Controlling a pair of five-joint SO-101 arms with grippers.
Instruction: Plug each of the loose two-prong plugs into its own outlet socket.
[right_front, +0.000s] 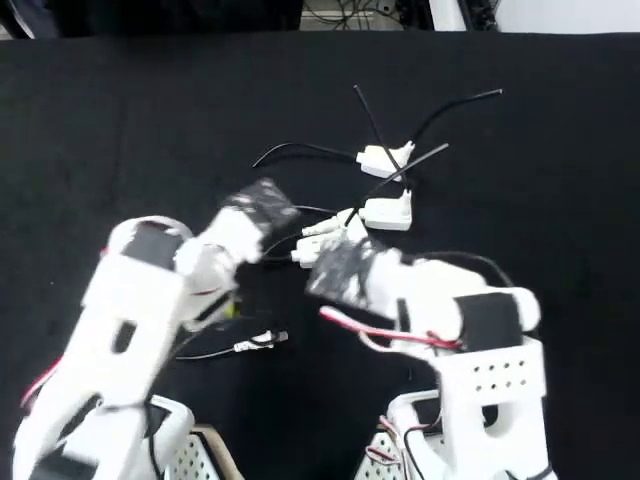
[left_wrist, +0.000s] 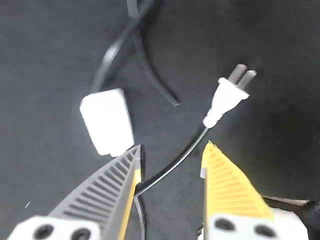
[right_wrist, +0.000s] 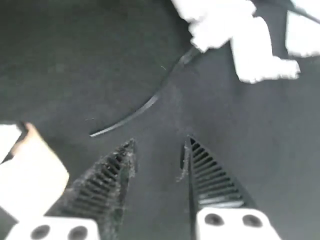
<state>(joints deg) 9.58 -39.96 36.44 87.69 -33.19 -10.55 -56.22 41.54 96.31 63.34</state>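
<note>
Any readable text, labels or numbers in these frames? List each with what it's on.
None can be read.
The two-prong plug: no print visible on the faces shown.
The white socket block: plain face, any moulded marks too blurred to tell.

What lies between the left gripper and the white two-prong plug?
Only bare black cloth and the thin dark cord running to the plug, in the left wrist view.

A white box-shaped outlet socket (right_front: 381, 158) lies near the middle of the bench, with a second white socket (right_front: 388, 212) just nearer, both trailing black cords. White two-prong plugs (right_front: 322, 230) lie loose beside the second socket, toward the left edge. A third small plug (right_front: 262, 341) on a thin black cord lies apart, toward the near edge.
</note>
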